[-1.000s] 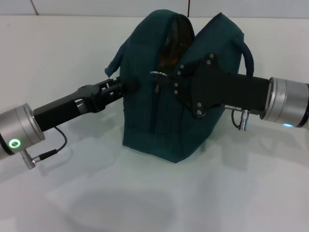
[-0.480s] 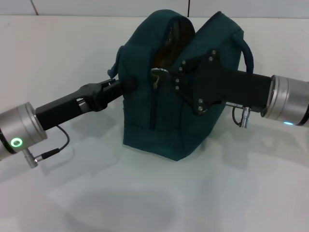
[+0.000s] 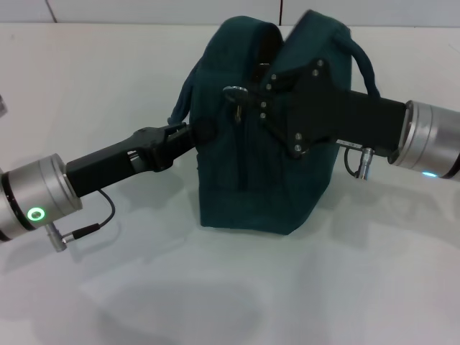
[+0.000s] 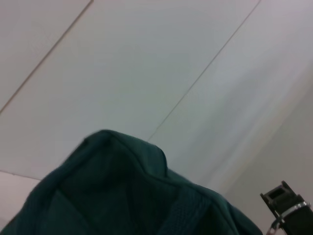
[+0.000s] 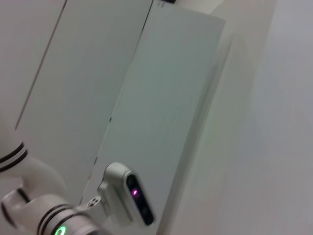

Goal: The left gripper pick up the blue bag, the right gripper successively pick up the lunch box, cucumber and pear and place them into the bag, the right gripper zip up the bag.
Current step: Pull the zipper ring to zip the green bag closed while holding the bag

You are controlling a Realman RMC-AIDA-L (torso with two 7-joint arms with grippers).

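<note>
The blue bag (image 3: 251,180) stands upright on the white table in the head view, its top opening narrowed to a dark slit. My left gripper (image 3: 195,133) is shut on the bag's left side, just under a loop handle (image 3: 183,100). My right gripper (image 3: 243,97) reaches in from the right and is shut on the ring zip pull (image 3: 233,93) high on the bag's front. The left wrist view shows mostly the white wall, with the bag's teal fabric (image 4: 122,196) at the bottom. The lunch box, cucumber and pear are out of view.
The white table (image 3: 215,287) spreads all round the bag, with a tiled wall behind it. The bag's other handle (image 3: 363,68) hangs on the right, above my right arm. The right wrist view shows walls, my white left arm with its green light (image 5: 58,230), and a small grey device with a purple light.
The bag has shifted a little to the right and stands more upright. The zip pull has risen with my right gripper, and the top opening has narrowed. My left arm followed the bag.
</note>
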